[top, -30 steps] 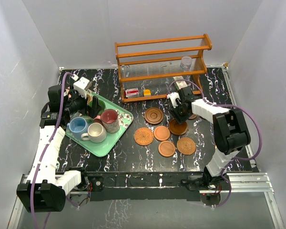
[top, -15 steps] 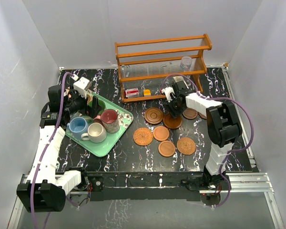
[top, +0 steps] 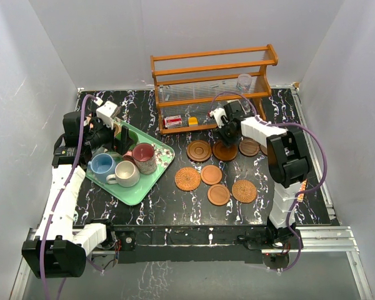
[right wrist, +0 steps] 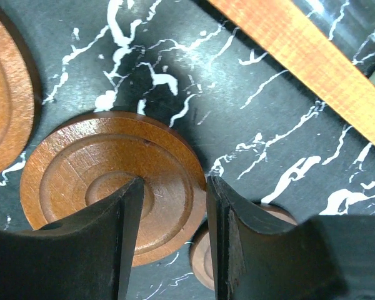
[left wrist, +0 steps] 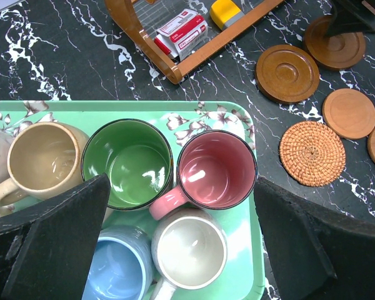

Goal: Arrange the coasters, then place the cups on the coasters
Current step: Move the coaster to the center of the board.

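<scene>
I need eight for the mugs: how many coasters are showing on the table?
8 coasters: back row, left, middle under the right fingers, two right; front, four. The right arm may hide another.

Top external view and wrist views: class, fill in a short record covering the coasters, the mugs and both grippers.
tray: holds green mug, pink mug, cream mug, light blue mug, tan mug
coasters: at least eight, flat on the table near the rack, none yet loaded
left gripper: open, above the tray
right gripper: down over a ringed wooden coaster, grip unclear
</scene>
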Robot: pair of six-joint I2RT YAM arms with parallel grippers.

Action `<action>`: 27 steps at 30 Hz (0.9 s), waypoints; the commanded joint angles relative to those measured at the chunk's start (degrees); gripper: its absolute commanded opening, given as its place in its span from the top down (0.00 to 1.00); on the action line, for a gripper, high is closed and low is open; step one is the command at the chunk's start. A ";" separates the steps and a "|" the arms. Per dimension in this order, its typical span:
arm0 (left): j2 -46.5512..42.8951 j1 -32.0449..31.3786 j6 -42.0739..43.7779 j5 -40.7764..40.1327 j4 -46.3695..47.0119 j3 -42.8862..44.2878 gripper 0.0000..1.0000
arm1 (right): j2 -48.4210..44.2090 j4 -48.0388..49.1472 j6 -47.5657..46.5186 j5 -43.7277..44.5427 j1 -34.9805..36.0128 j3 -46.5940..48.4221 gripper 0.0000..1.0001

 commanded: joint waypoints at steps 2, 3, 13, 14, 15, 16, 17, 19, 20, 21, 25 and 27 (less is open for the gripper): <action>-0.88 0.54 0.15 1.65 0.10 -0.16 0.01 | 4.06 -0.21 -2.38 4.11 -3.26 -0.73 0.59; -0.83 0.50 0.14 1.65 0.10 -0.16 0.01 | 3.97 -0.30 -2.36 3.67 -3.37 -0.65 0.59; -1.01 0.50 0.14 1.77 0.29 -0.51 0.01 | 4.12 -2.73 -0.67 -3.20 -3.36 0.67 0.57; -1.04 0.49 0.14 1.79 0.28 -0.53 0.01 | 4.12 -2.90 -0.42 -3.72 -3.29 0.61 0.57; -1.00 0.48 0.14 1.82 0.28 -0.58 0.01 | 4.02 -3.06 -0.14 -4.11 -3.22 0.59 0.57; -1.11 0.54 0.14 1.83 0.35 -0.64 0.01 | 3.91 -3.07 0.03 -4.48 -3.08 0.45 0.57; -1.10 0.55 0.15 1.83 0.36 -0.68 0.01 | 3.80 -3.05 0.21 -4.71 -2.93 0.32 0.57; -1.21 0.56 0.15 1.87 0.44 -0.85 0.01 | 3.60 -3.05 0.57 -5.12 -2.65 0.02 0.57; -1.24 0.57 0.14 1.91 0.45 -0.94 0.01 | 3.58 -3.07 0.71 -5.13 -2.46 -0.10 0.57; -1.39 0.50 0.14 1.92 0.45 -1.01 0.01 | 3.57 -3.01 0.87 -5.13 -2.37 -0.16 0.57; -1.47 0.53 0.24 1.89 0.33 -1.13 0.01 | 3.76 -2.82 1.10 -4.45 -2.30 -0.11 0.57; -1.49 0.54 0.27 1.87 0.36 -1.13 0.01 | 3.76 -2.88 1.26 -4.61 -2.22 0.00 0.57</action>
